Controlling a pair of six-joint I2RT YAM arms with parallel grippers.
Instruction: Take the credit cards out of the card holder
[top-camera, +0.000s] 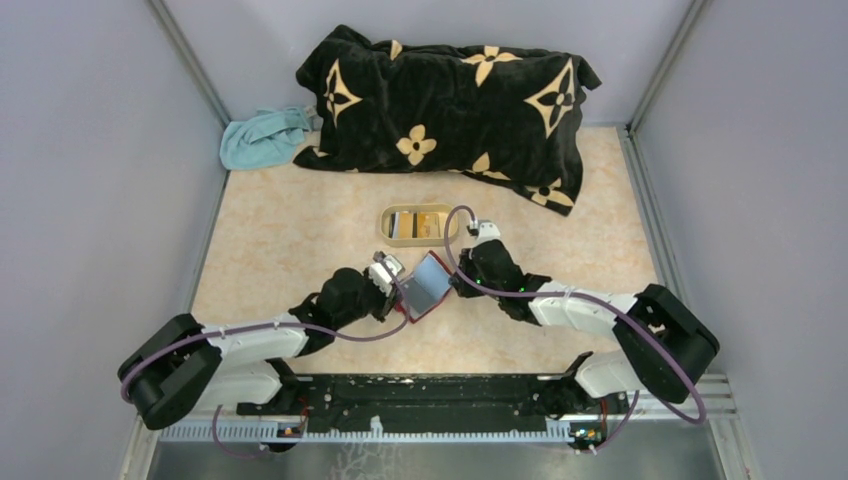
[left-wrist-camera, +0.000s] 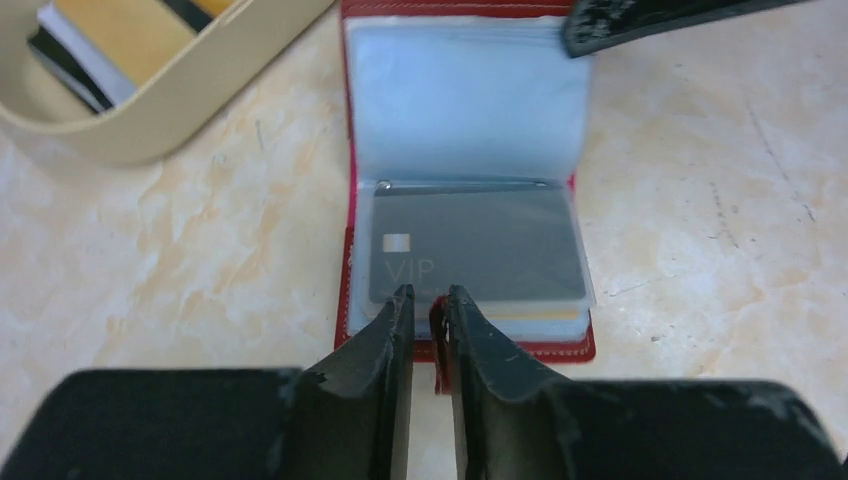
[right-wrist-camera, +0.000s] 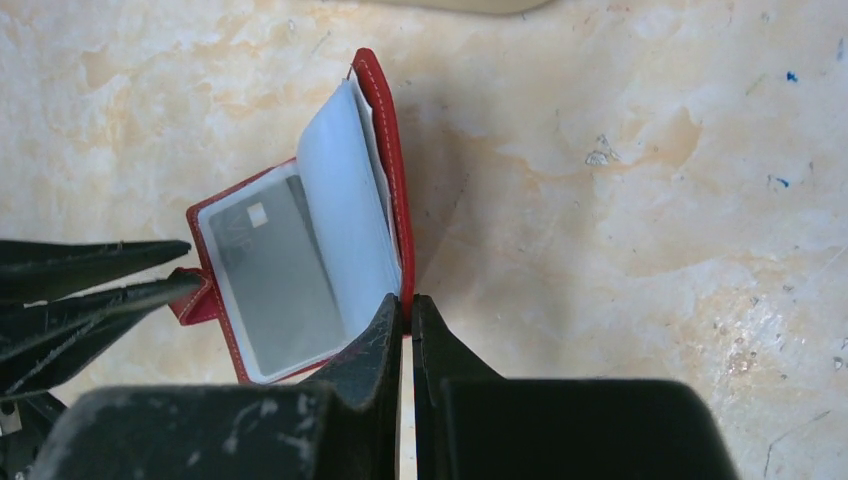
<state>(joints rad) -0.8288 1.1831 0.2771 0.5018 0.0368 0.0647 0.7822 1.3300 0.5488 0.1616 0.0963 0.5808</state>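
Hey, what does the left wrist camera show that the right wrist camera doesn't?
Only the left wrist view: the cards lying in the beige tray, and the VIP lettering on the grey card.
Only the right wrist view: the right hand shut on the edge of the raised red cover.
Both: the card holder open on the marbled table, the grey card in its clear sleeve, and the left hand slightly open at the red tab.
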